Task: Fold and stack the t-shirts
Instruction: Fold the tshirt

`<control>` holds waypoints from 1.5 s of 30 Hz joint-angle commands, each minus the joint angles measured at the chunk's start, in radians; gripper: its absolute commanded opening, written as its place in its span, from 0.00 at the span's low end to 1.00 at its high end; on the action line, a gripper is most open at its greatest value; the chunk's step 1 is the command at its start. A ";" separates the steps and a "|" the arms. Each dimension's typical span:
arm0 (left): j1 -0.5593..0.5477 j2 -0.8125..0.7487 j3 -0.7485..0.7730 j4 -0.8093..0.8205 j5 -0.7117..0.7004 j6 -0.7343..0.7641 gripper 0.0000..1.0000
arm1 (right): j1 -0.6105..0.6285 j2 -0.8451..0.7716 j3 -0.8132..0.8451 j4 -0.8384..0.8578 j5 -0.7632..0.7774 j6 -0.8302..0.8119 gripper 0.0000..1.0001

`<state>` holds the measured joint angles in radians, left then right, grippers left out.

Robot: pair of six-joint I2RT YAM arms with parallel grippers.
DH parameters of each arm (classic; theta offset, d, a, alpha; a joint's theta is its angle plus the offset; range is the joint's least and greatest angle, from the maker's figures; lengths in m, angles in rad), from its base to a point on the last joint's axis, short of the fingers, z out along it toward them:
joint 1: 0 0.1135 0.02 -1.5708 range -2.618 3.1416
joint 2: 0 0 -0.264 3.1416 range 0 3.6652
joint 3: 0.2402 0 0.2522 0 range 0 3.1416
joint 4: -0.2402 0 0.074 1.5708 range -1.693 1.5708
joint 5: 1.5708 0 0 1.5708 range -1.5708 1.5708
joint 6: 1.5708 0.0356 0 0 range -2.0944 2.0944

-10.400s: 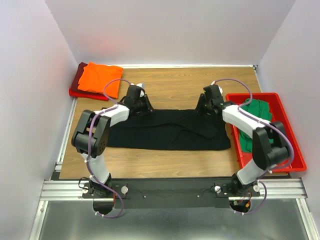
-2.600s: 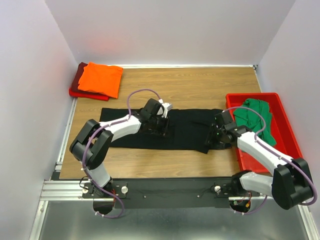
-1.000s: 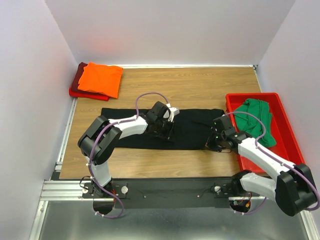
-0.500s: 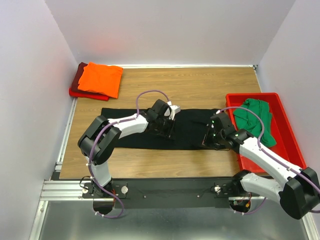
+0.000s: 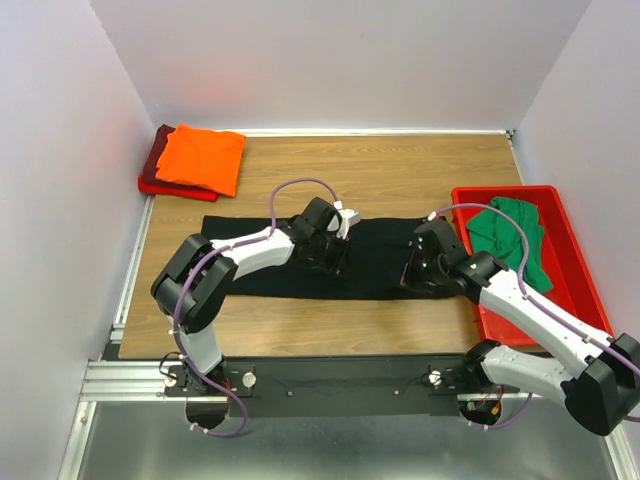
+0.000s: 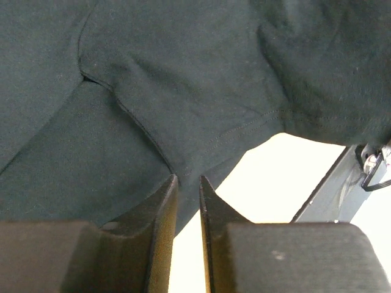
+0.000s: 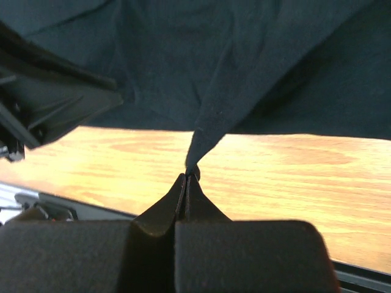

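Wood desk (image 5: 380, 170): black t-shirt (image 5: 375, 262) is long strip across centre. Right hand (image 7: 186, 176) at shirt's 3 o'clock end, pressed together, pinching cloth corner lifted off desk. Left hand (image 6: 187, 182) over shirt middle, fingers narrowly apart, bright desk visible through gap. Shirt's 3 o'clock edge hidden under right hand. Orange t-shirt (image 5: 200, 158) covers most of dark red t-shirt (image 5: 153, 165) at 10 o'clock.

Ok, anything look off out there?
Nothing damaged or spilled. The black t-shirt is bunched at its right end, drawn into a peak by the right pincer; the green t-shirt lies crumpled in the red bin.
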<state>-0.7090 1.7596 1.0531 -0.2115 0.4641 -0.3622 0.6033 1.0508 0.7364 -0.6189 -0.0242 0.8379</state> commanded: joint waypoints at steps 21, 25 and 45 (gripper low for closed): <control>-0.012 0.031 -0.018 0.026 -0.007 0.025 0.43 | 0.009 0.087 0.113 -0.071 0.170 -0.022 0.01; -0.021 0.043 -0.019 0.027 -0.012 0.026 0.43 | 0.009 0.098 0.126 -0.070 0.175 -0.025 0.01; -0.030 0.031 0.010 0.006 0.001 0.029 0.11 | 0.006 0.137 0.189 -0.071 0.231 -0.046 0.00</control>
<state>-0.7319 1.8050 1.0397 -0.1974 0.4591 -0.3439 0.6033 1.1782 0.8860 -0.6762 0.1463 0.8021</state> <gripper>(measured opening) 0.178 0.006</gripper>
